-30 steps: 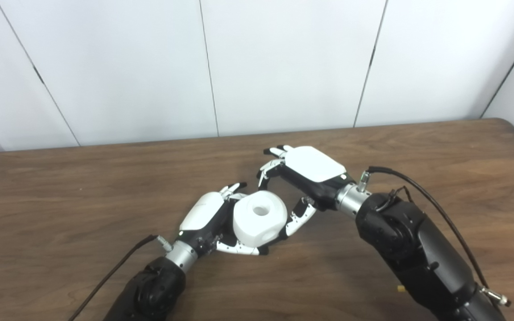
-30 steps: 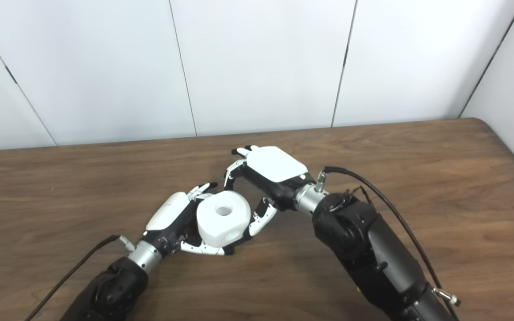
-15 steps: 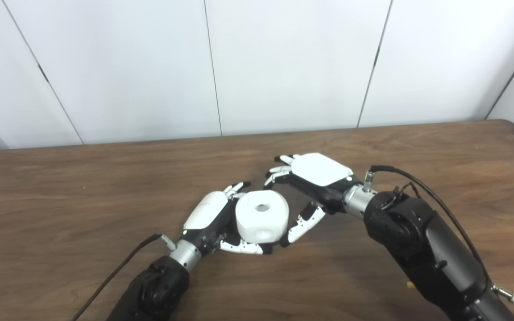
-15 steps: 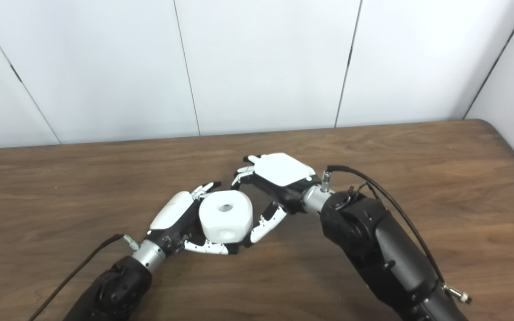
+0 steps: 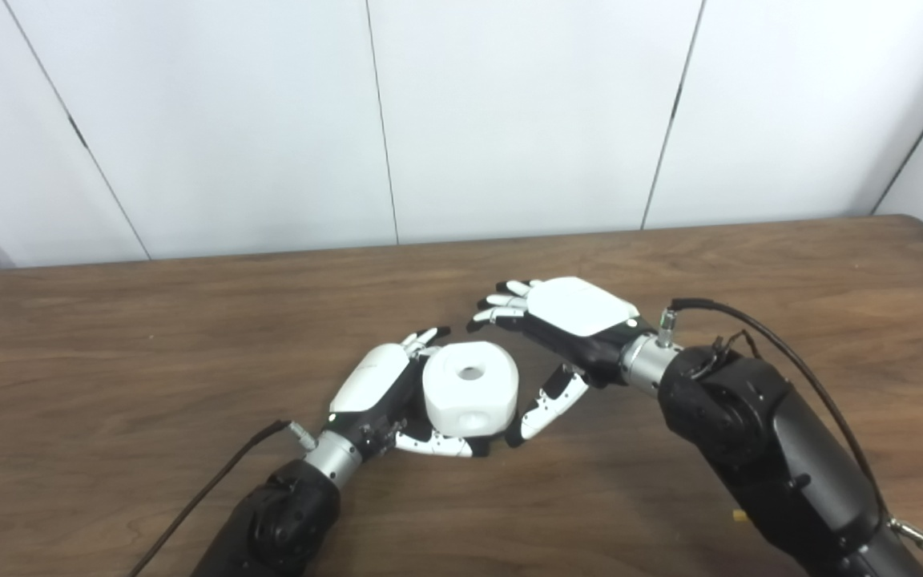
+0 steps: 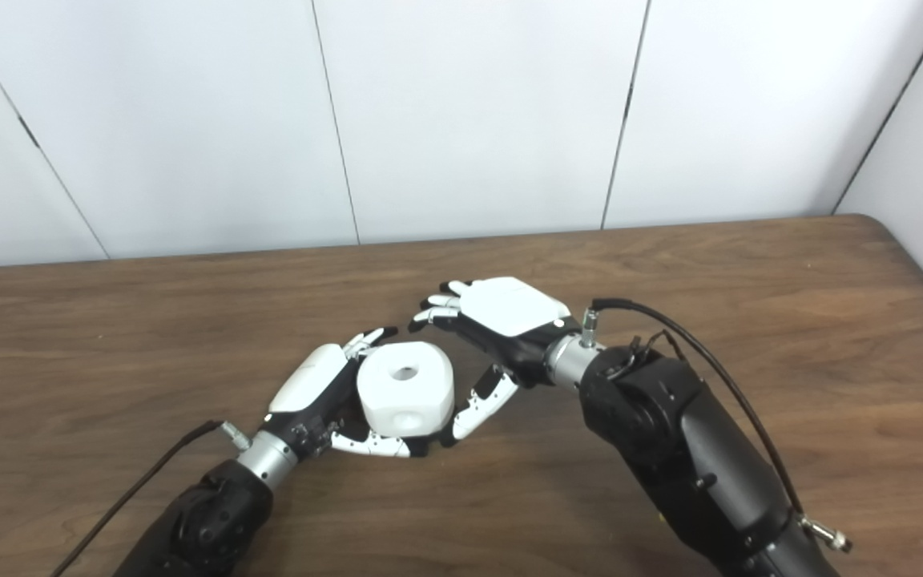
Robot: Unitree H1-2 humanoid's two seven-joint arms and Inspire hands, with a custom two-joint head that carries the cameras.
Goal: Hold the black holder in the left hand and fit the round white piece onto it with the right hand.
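No readable writing. Round white piece (image 5: 469, 388) at frame centre, cupped in left hand (image 5: 385, 393); right hand (image 5: 562, 332) beside, spread, empty.

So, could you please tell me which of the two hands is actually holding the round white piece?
The left hand: its fingers cradle the round white piece. The right hand is open beside it, holding nothing.
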